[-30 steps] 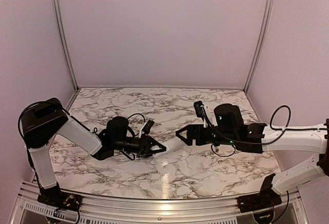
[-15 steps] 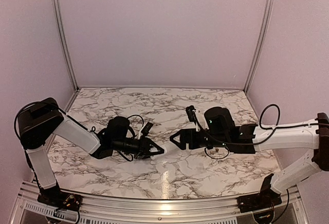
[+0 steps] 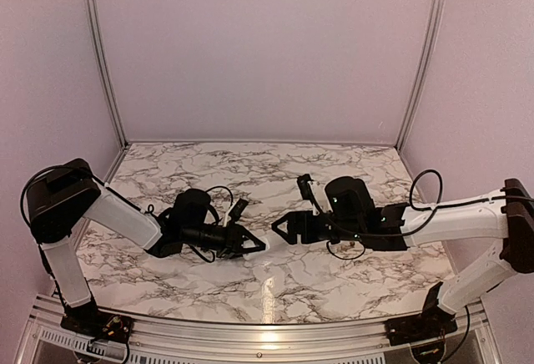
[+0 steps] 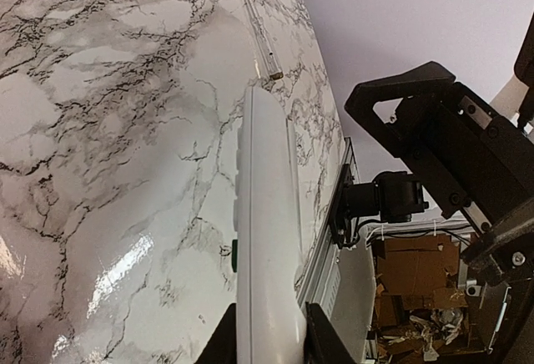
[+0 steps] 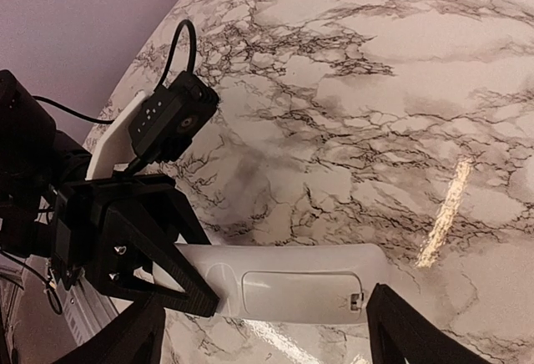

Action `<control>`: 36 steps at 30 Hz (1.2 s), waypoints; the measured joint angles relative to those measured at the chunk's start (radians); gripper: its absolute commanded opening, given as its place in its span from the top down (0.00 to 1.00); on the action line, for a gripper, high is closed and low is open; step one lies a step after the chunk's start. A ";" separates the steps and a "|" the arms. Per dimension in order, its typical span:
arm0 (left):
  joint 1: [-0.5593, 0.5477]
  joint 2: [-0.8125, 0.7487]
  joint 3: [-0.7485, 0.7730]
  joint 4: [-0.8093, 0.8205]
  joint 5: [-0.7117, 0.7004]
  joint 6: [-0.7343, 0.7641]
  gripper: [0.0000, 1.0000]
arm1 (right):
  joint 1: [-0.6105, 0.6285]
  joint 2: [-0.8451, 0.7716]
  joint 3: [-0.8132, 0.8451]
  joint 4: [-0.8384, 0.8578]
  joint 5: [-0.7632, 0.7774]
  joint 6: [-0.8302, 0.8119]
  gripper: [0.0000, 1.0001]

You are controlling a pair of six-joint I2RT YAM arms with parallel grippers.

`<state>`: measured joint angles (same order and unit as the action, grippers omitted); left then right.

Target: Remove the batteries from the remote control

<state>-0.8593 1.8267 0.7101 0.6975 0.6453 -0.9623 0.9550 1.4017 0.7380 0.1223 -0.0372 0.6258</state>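
Looking at the left side first: the left arm reaches low across the marble table (image 3: pixel 334 172), forearm nearly flat, and the left gripper (image 3: pixel 250 245) points right, clamped on one end of the remote control (image 4: pixel 267 230). The remote sticks straight out past the fingertips, long axis running left-right, free end aimed at the other arm. The wrist cam shows its battery cover (image 5: pixel 296 285) on. The right arm stretches in from the right, also low. The right gripper (image 3: pixel 282 230) has its jaws spread wide, with the remote's free end still below them. Can't tell if they're touching it.
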 measured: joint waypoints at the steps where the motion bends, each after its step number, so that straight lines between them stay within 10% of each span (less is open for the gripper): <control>1: 0.000 0.000 0.000 0.000 0.000 0.002 1.00 | 0.000 0.005 0.000 0.002 0.001 0.000 0.18; 36: 0.000 -0.025 0.009 -0.052 -0.033 0.032 1.00 | 0.000 0.108 0.025 0.036 0.020 0.011 0.18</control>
<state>-0.8593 1.8015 0.7189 0.6453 0.6121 -0.9302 0.9550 1.5097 0.7628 0.1581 -0.0170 0.6365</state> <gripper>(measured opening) 0.220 0.815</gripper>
